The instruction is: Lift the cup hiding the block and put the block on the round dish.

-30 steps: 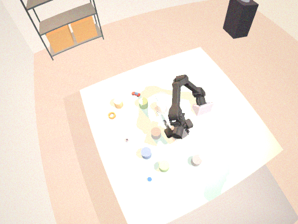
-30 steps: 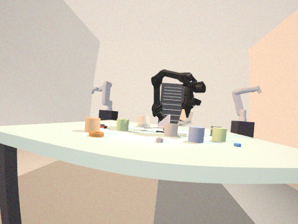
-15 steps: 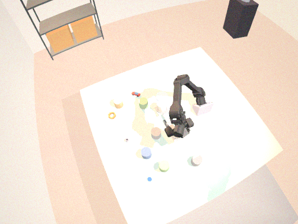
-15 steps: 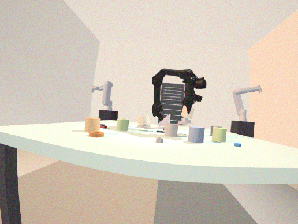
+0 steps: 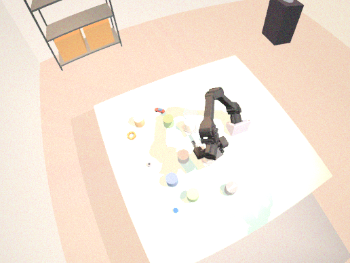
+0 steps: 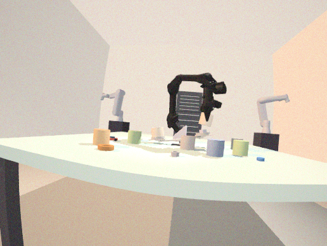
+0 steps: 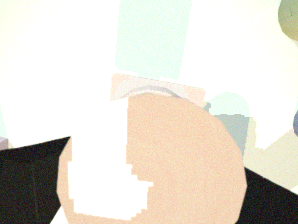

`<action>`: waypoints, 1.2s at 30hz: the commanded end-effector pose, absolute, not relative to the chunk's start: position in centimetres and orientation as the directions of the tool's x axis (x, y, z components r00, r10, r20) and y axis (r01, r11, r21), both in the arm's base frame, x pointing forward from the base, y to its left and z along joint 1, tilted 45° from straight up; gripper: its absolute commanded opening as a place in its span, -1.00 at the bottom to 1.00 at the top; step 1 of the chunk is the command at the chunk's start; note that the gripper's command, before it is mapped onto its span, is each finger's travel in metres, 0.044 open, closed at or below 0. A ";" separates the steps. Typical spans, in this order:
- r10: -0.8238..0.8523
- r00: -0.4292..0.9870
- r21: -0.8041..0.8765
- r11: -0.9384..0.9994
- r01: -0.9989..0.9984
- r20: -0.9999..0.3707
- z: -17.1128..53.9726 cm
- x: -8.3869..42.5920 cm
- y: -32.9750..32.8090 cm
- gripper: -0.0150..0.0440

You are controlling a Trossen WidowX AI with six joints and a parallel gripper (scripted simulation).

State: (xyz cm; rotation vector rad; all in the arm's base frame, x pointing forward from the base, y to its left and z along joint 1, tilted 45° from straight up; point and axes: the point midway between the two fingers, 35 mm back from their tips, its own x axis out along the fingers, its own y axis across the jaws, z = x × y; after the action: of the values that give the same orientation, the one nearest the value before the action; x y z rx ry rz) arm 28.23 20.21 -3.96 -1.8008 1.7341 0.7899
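My gripper (image 6: pixel 206 119) (image 7: pixel 151 149) is shut on a pale orange cup (image 6: pixel 201 118) (image 7: pixel 185 150). The cup hangs a little above one end (image 5: pixel 208 161) (image 6: pixel 202 135) (image 7: pixel 119 84) of the balance. A small pale shape (image 6: pixel 203 130) shows on that end under the cup; I cannot tell for sure whether it is the block. In the wrist view the cup hides most of this end. The other pale cup (image 5: pixel 188 127) (image 6: pixel 157 132) stands upright on the far end, apart from the gripper. I cannot make out the round dish.
A brown cup (image 5: pixel 183 156) (image 6: pixel 187 142) stands close beside the balance. Blue (image 5: pixel 171 179) (image 6: pixel 215 148), green (image 5: pixel 192 195) (image 6: pixel 240 148) and grey (image 5: pixel 231 188) cups stand farther out. A pinkish panel (image 5: pixel 238 127) is by the arm's base. An orange ring (image 5: pixel 128 136) lies near the table edge.
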 end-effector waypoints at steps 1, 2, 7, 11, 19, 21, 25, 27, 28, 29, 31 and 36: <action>-0.691 0.020 0.023 -0.053 -0.998 -0.723 -3.3 28.2 21.1 -0.49; -0.691 0.019 0.023 -0.053 -0.998 -0.723 -3.2 28.2 21.1 -0.49; -0.691 0.019 0.024 -0.053 -0.998 -0.723 -2.7 28.0 21.5 -0.49; -0.691 0.019 0.024 -0.052 -0.998 -0.722 -2.3 27.9 21.8 -0.49; -0.700 0.013 0.031 -0.051 -0.998 -0.714 -2.2 27.9 21.6 -0.49; -0.700 0.013 0.031 -0.051 -0.998 -0.714 -2.2 27.9 21.6 -0.49; -0.700 0.013 0.031 -0.051 -0.998 -0.714 -2.2 27.9 21.6 -0.49; -0.700 0.013 0.031 -0.051 -0.998 -0.714 -2.2 27.9 21.6 -0.49; -0.700 0.013 0.031 -0.051 -0.998 -0.714 -2.2 27.9 21.6 -0.49; -0.700 0.013 0.031 -0.051 -0.998 -0.714 -2.2 27.9 21.6 -0.49; -0.700 0.013 0.031 -0.051 -0.998 -0.714 -2.2 27.9 21.6 -0.49; -0.700 0.013 0.031 -0.051 -0.998 -0.714 -2.2 27.9 21.6 -0.49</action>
State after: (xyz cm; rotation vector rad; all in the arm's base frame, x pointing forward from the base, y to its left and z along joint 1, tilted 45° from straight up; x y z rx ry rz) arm 27.87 21.58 -2.17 -1.8003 1.7370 0.7887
